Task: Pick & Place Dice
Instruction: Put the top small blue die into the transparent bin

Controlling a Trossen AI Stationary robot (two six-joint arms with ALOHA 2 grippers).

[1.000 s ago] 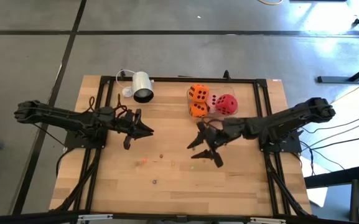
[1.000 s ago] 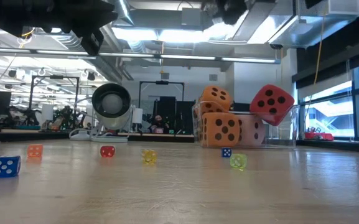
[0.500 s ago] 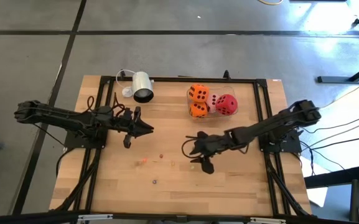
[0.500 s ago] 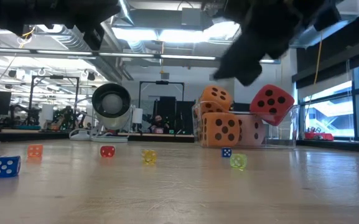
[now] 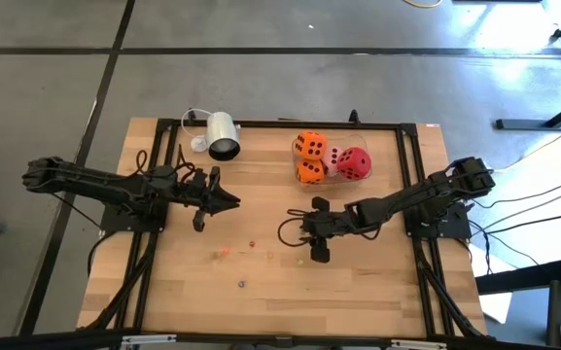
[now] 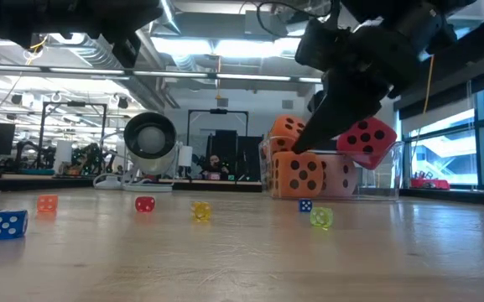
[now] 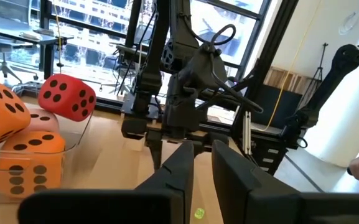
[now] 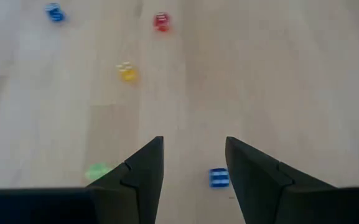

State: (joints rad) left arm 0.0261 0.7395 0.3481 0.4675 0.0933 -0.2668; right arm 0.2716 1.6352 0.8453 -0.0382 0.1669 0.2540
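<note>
Closest in on the worktop (image 6: 242,260) is a loose row of tiny dice, and the right hand (image 8: 193,142) hangs over two of them with its fingers clearly apart and nothing in them. In its wrist view a little blue die (image 8: 218,177) sits in the gap but crowds one finger, and a green one (image 8: 97,171) lies just outside the other.

If blue is the target, I'd shift sideways until it's centred, come straight down, and close slowly. Something that small will likely squirt away if one finger reaches it first.

The left hand (image 5: 224,202) waits over the left side of the worktop, fingers almost together, holding nothing.

Farther back, the big soft dice (image 6: 296,174) are in a clear bin (image 6: 384,189) at the far edge: two orange ones stacked, a red one tilted on top, and a pale pink one. A white camera (image 6: 150,137) stands left of it.

Hard to see: how far the right fingertips are above the wood, most of the pink die, and part of the upper orange one behind the arm.
</note>
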